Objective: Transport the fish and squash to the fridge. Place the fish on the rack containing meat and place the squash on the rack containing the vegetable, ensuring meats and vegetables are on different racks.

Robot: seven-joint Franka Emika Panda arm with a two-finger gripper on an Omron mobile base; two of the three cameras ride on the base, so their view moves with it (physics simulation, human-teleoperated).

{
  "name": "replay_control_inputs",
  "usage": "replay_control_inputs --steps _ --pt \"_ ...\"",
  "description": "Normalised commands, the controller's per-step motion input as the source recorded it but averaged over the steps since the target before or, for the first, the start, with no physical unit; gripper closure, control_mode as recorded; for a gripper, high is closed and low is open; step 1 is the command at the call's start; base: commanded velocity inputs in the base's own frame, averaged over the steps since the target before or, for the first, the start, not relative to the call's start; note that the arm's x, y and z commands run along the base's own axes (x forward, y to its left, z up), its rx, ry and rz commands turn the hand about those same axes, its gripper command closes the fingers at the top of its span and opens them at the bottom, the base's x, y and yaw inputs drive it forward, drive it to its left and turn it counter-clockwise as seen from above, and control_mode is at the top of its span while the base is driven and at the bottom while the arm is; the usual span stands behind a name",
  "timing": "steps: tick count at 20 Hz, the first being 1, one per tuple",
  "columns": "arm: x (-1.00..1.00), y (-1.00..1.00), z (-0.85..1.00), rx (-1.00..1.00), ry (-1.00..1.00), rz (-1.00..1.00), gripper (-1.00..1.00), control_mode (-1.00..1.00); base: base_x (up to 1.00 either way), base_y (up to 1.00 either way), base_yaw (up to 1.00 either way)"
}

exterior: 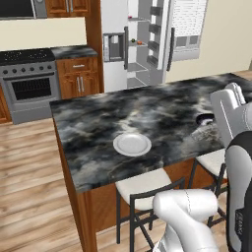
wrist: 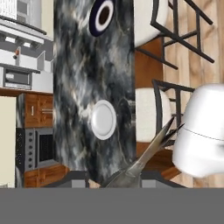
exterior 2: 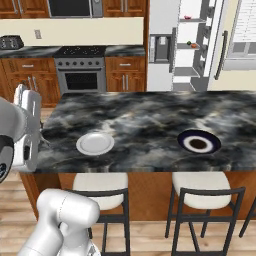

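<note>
While the pincer (wrist: 114,183) clenches the one grey-silver fish (wrist: 146,158) at the bottom of the hand view, tail slanting up and right, two plates sit on the dark marbled bench (exterior 2: 145,122): a pale grey plate (exterior 2: 95,143) left of centre in the right base view, and a dark-blue plate (exterior 2: 199,142) right of centre. One fridge (exterior 2: 187,42) stands open at upper right, three small items on its shelves. At least three stools (exterior 2: 202,192) line the bench. No writing is legible.
</note>
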Motion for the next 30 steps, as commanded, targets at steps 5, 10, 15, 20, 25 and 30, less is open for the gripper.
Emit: replay_control_inputs --steps 5,10,15,20,25,30 --pt "-0.18 0.01 0.12 0.00 -0.07 -0.01 1.00 -1.00 0.00 0.00 0.00" --pt "-0.22 0.08 0.00 0.00 -0.12 -0.04 1.00 -1.00 0.00 0.00 0.00" --pt "-0.03 0.11 0.00 0.00 -0.02 -0.01 1.00 1.00 -0.10 0.79 0.00" --pt "0.00 0.00 0.00 0.00 0.00 0.00 1.00 1.00 0.02 1.00 -0.02" --pt "0.00 0.00 0.00 0.00 0.00 0.00 1.00 1.00 0.66 1.00 -0.08" --pt "0.00 0.00 0.00 0.00 0.00 0.00 1.00 1.00 0.95 1.00 0.00"
